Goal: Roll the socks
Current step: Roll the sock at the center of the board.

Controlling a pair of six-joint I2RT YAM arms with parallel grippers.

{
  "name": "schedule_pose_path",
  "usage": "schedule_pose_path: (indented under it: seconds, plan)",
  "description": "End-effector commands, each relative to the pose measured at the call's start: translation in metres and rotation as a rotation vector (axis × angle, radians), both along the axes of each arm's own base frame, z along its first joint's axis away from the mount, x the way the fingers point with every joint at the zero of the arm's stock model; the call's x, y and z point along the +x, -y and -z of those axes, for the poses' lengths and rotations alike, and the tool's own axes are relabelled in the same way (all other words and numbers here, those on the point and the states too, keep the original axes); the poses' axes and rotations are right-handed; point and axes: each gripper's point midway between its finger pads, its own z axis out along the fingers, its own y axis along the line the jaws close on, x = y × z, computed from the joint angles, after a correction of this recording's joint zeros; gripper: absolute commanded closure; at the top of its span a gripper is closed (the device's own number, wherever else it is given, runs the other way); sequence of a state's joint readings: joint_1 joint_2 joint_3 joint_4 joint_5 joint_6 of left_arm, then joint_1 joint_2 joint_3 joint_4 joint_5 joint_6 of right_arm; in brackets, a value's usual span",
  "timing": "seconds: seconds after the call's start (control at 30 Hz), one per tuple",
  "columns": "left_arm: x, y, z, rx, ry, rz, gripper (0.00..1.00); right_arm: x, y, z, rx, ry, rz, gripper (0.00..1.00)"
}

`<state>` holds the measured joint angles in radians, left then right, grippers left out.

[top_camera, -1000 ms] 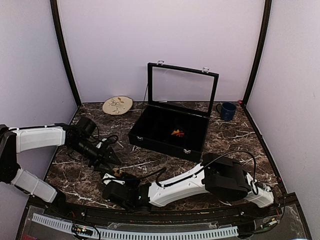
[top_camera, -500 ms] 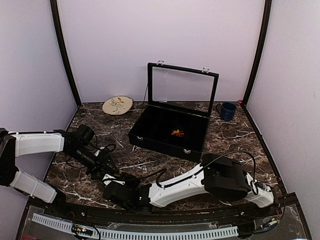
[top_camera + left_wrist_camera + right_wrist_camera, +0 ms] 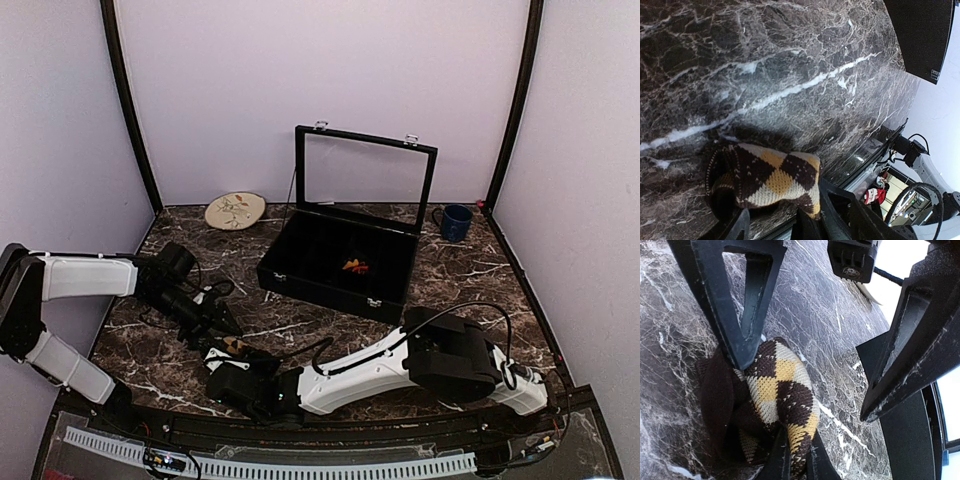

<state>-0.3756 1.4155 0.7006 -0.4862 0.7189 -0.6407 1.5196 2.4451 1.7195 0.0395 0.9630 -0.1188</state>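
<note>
Pinching tan sock (image 3: 782, 390): right gripper (image 3: 796, 457), reaching low leftward | left gripper (image 3: 222, 322) spread wide, empty, angled down

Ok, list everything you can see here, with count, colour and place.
sock: one, tan, brown and black argyle, near table edge
case: one, black, lid open, table centre
orange item: one, inside case, too small to identify
plate: one, cream, far left
mug: one, blue, far right
table: one, dark marble
left gripper: one, black, open, by the sock
right gripper: one, black, shut on sock
</note>
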Motion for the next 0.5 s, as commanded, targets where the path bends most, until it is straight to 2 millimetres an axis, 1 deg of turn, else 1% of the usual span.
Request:
schedule_pose_path:
  seconds: [0.0,0.27,0.47]
  plan:
    - [0.010,0.001,-0.004,0.000,0.019,-0.015,0.29,-0.006,-0.004,-0.003,0.039,-0.013,-0.011,1.00]
    - [0.001,0.001,0.007,-0.008,-0.022,-0.007,0.29,-0.002,-0.004,-0.005,0.052,-0.018,-0.008,1.00]
    - [0.003,0.002,0.014,-0.001,-0.026,-0.017,0.29,-0.002,-0.005,-0.009,0.067,-0.021,-0.010,1.00]
